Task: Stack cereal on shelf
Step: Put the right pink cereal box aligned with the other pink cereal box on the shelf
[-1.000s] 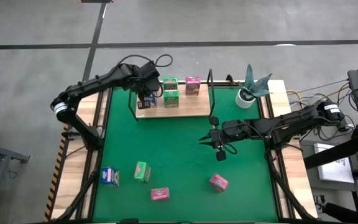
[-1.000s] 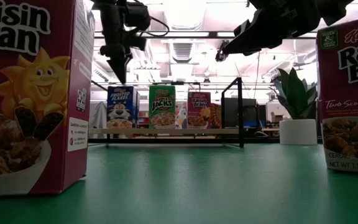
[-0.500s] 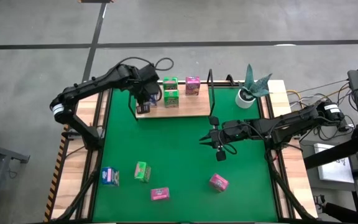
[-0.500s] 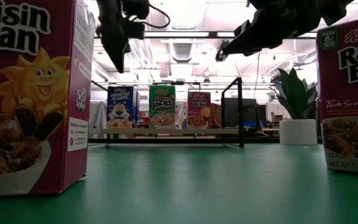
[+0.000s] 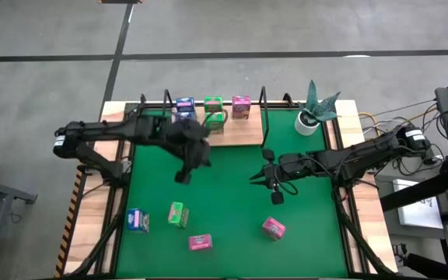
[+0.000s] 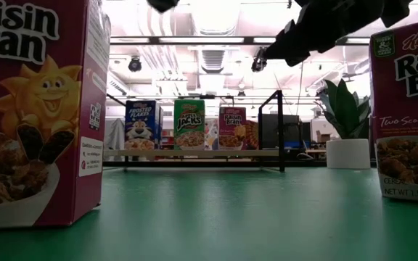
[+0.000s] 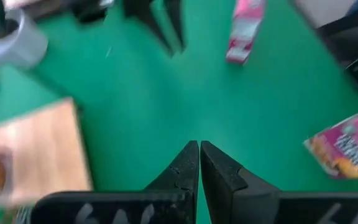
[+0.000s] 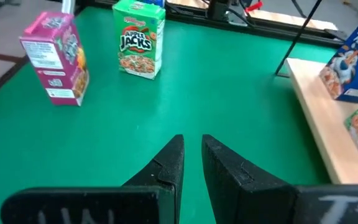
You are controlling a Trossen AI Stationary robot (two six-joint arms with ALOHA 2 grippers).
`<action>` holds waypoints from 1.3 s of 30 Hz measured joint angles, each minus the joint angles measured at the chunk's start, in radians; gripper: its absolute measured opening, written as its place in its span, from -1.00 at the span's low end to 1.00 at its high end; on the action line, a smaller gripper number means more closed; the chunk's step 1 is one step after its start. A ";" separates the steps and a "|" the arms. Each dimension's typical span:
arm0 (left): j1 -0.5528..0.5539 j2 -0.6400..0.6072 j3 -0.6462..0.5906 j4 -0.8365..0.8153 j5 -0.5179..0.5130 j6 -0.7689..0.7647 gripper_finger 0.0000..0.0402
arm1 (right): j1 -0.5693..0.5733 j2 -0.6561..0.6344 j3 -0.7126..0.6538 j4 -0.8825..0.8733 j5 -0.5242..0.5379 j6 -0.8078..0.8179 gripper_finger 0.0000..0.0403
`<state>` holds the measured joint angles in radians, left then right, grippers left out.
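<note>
Fingers of the left gripper [image 5: 182, 177], left of centre in the high view, are pressed together on nothing, evidently freed to fetch another box. Across the lower half of the green mat [image 5: 232, 194] lie a small blue printed cardboard cereal box [image 5: 138, 221], a green one [image 5: 178, 214] and two pink ones [image 5: 201, 243] [image 5: 274, 228], unstacked. Upper centre, the flat light-wood shelf with thin black rod uprights [image 5: 243, 132] carries blue, green and pink boxes standing upright. Right of centre, the right gripper [image 5: 269, 180] hovers, fingers narrowly parted, empty.
</note>
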<state>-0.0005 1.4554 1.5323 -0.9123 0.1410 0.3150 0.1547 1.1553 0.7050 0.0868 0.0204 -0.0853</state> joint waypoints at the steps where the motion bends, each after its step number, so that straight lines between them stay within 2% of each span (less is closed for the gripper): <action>1: -0.027 -0.004 -0.010 0.030 -0.001 0.001 -1.00 | 0.008 0.000 0.001 0.001 0.001 0.014 -0.76; 6: -0.131 -0.004 -0.064 0.142 -0.024 -0.011 -1.00 | 0.074 -0.001 0.002 0.001 0.006 0.067 -0.76; 12: -0.211 -0.004 -0.155 0.275 -0.189 -0.051 -1.00 | 0.148 -0.003 0.002 0.000 0.006 0.161 -0.76; 16: -0.237 -0.007 -0.210 0.332 -0.257 -0.098 -1.00 | 0.175 -0.005 0.016 -0.030 0.006 0.235 -0.76; 21: -0.260 -0.009 -0.265 0.366 -0.349 -0.183 -1.00 | 0.214 -0.005 0.111 -0.209 0.008 0.336 -0.76; 27: -0.287 -0.011 -0.304 0.368 -0.443 -0.266 -1.00 | 0.281 0.011 0.266 -0.516 0.008 0.470 -0.76; 32: -0.303 -0.011 -0.310 0.372 -0.447 -0.282 -1.00 | 0.350 0.058 0.398 -0.687 0.010 0.544 -0.76; 39: -0.308 -0.012 -0.307 0.379 -0.449 -0.299 -1.00 | 0.437 0.175 0.574 -0.889 0.127 0.673 -0.76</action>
<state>-0.3080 1.4437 1.2250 -0.5330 -0.3077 0.0160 0.5913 1.3303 1.2792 -0.8021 0.1477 0.5876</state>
